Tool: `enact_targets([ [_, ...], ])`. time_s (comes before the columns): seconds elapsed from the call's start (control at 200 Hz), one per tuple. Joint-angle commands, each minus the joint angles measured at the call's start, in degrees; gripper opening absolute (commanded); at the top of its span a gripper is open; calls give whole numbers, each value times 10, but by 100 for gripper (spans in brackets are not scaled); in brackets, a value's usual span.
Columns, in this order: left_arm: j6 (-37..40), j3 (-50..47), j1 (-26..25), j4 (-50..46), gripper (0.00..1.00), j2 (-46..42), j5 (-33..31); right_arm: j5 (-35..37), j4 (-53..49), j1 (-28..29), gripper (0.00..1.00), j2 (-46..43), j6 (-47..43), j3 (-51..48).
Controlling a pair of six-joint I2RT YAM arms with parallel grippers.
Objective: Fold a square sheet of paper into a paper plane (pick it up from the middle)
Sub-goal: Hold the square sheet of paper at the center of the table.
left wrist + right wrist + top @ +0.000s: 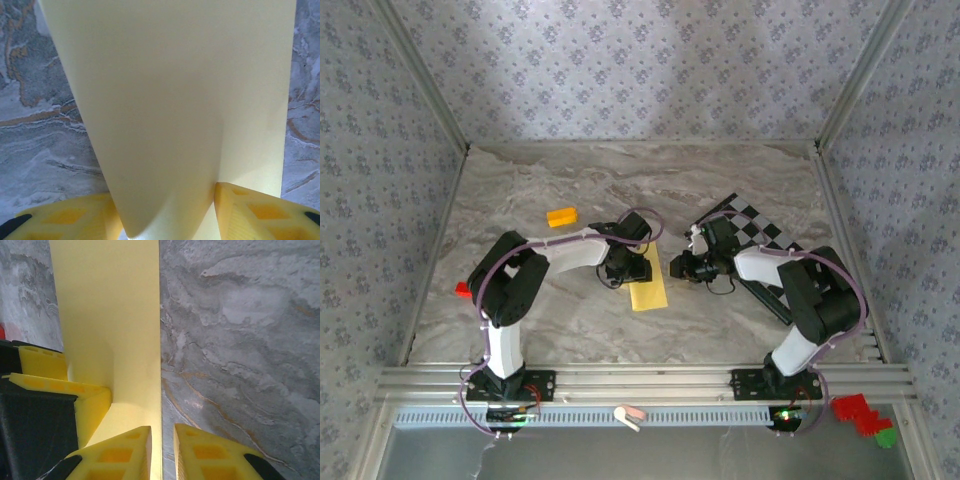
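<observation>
From above, the square sheet of paper [649,293] lies folded to a narrow strip on the marble counter [720,180]. It sits between the two arms, with the left end effector [628,275] on the middle of its left edge and the right end effector [678,268] just beside its right edge. The orange block [561,216] and the checkered board [752,226] are well clear, so neither looks a hazard.

At the left wrist the paper [190,100] bows up between two parted fingers [260,215] and touches both. It seems held, but only loosely. If that hand squeezes, I reckon the soft curve creases where nobody wants a crease.

At the right wrist the jaws stand almost together astride the strip's [110,315] straight right edge. I cannot tell if they are pinching yet. The left arm's pads [90,397] press close by. Pulling sideways against that hold could tear the thin sheet, skew the fold, or knock the two hands together.
</observation>
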Motion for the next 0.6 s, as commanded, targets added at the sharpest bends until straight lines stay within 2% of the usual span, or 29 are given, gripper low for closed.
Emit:
enact_targets([
  [0.0, 7, -30, 4, 51, 54, 80, -60, -13, -12, 9, 16, 12, -2, 18],
  [0.305, 8, -33, 5, 52, 54, 80, -61, -49, 15, 30, 2, 45, 19, 33],
  [0.595, 7, -34, 4, 54, 53, 79, -61, -59, 19, 42, 0, 68, 26, 46],
])
